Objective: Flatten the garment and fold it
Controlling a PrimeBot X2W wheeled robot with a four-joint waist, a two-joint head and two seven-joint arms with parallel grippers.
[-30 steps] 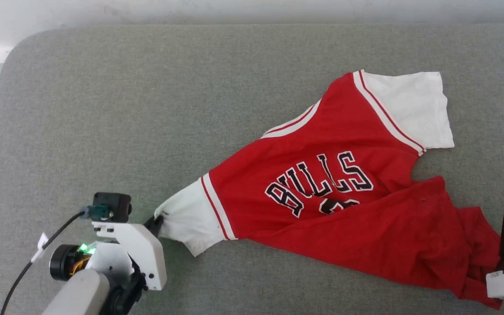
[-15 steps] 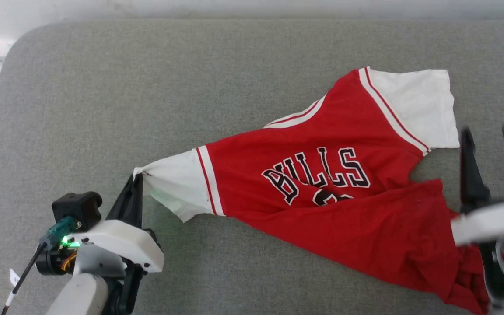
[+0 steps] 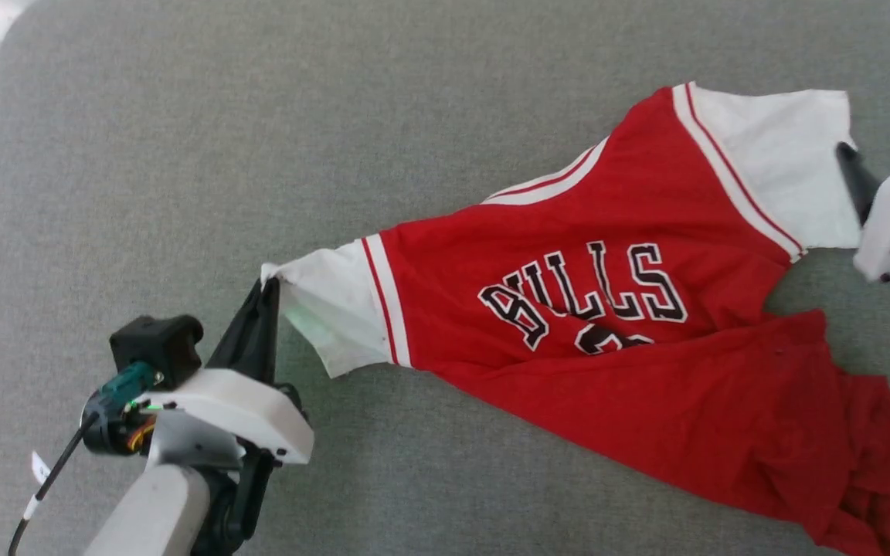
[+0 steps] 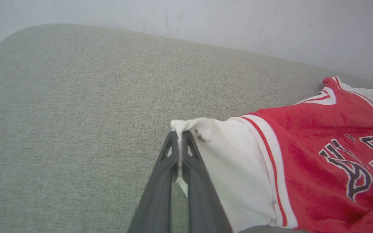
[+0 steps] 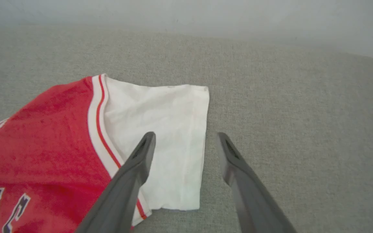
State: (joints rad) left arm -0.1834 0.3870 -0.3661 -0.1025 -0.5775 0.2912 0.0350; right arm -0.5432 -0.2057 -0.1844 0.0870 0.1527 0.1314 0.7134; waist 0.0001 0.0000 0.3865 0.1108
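Looking at a red jersey-style garment (image 3: 607, 255) sprawled diagonally across a grey fabric-covered counter (image 3: 182, 154), front side up with the black block lettering (image 3: 584, 297) on show. Nowhere near flat tbh: seeing the lower half twisted and bunched into a rumpled red heap (image 3: 878, 463) toward the near right corner of the head view.

Got the left end effector (image 4: 180, 137) pinched tight on the very tip of the near white sleeve (image 3: 329, 309), with a sliver of white cloth squeezed between the fingers and that sleeve drawn out into a point.

Over on the other side, got the right end effector (image 5: 186, 139) spread wide and gripping nothing, parked at the outer edge of the far white sleeve (image 5: 167, 110), with one finger over the cloth and the other over bare counter. Can't tell whether those tips actually touch the fabric.

Also spotting the striped V-neck trim (image 3: 545, 185) peeking along the top edge, between the two sleeves.
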